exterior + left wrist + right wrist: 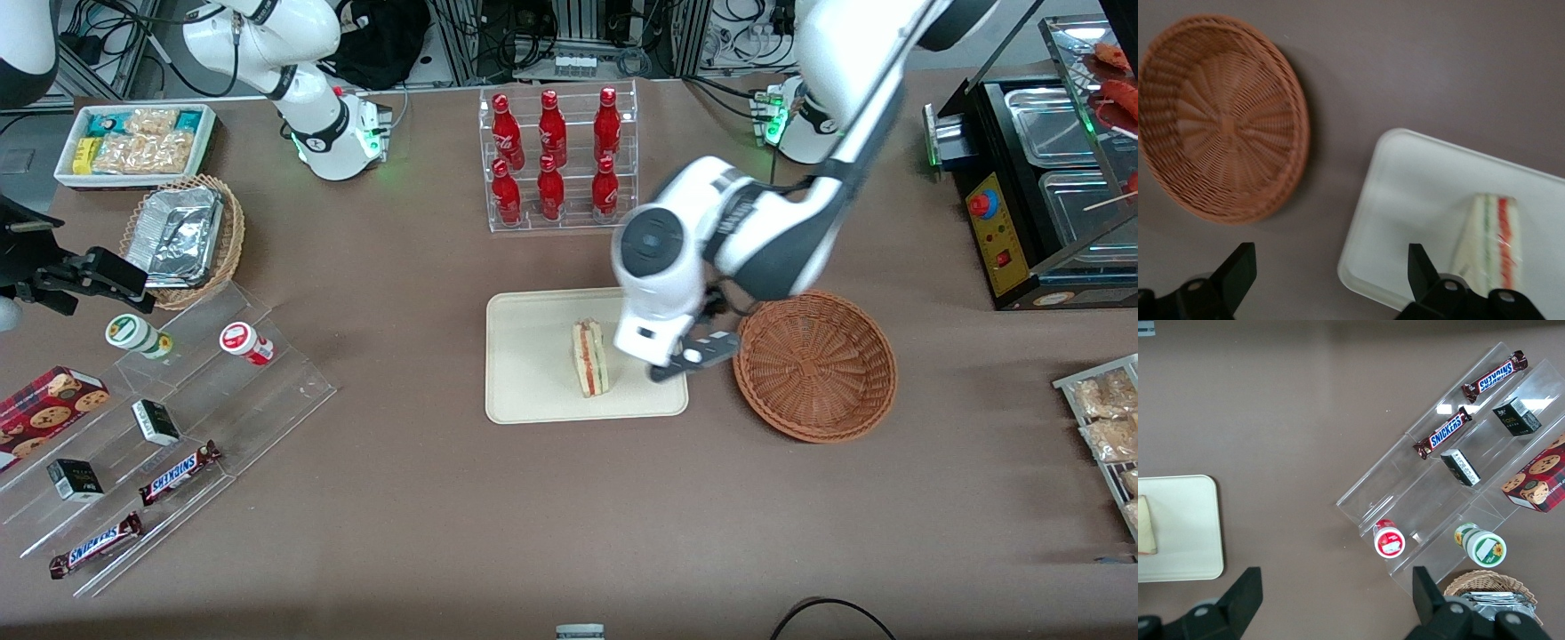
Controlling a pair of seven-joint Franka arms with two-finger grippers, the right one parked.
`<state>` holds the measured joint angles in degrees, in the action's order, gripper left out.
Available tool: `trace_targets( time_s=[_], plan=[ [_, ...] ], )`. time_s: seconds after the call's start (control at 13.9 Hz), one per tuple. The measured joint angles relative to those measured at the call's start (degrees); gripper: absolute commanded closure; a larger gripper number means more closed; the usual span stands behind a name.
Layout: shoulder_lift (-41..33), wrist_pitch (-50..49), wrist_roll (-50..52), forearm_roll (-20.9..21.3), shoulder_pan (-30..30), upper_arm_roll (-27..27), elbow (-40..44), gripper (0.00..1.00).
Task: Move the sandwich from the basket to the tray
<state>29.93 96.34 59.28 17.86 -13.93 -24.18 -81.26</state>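
the sandwich [590,357] lies on the tray [533,391], propped on a bread face with its striped filling edge up, a placement that suits a wedge set down from above and let go. it rests about in the middle of the tray, which fits a short carry across from the basket. the basket now holds nothing and sits on the brown surface [569,516] just beside the tray, apart from it by a narrow strip.

the gripper [692,357] hangs over the tray edge nearest the basket, between sandwich and basket. its jaws stand wide apart with nothing between them; in the wrist view the two fingers [1238,268] frame bare surface and the tray corner, the sandwich [1491,243] lying by one of them. by the look of it the placing is done and only a clear withdrawal is left.

around it: a clear rack of red bottles [556,156] stands farther from the front camera than the tray, close enough to matter for a careless lift. a tan basket of foil containers [182,236], a white bin of snack packets [133,142] and stepped acrylic shelves with snickers bars [178,471] lie toward the parked arm's end, well apart. a black food warmer [1040,187] sits toward the working arm's end. nothing blocks a straight rise.
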Motion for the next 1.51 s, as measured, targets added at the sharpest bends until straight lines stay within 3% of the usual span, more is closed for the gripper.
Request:
trace_targets(
  time_s=[0.65,1.01,1.23,1.51],
  plan=[
    [-11.6,-0.4,-18.0,-4.4,12.8,0.0,-12.1,0.0],
    [-19.9,-2.8,-32.5,-10.4,19.5,1.0,-18.4,0.0],
    [-23.4,-6.2,-39.3,-12.5,19.3,4.9,-18.8,0.0],
    [-27.9,-10.6,-48.0,-15.7,15.1,14.6,-18.6,0.0]
  ],
)
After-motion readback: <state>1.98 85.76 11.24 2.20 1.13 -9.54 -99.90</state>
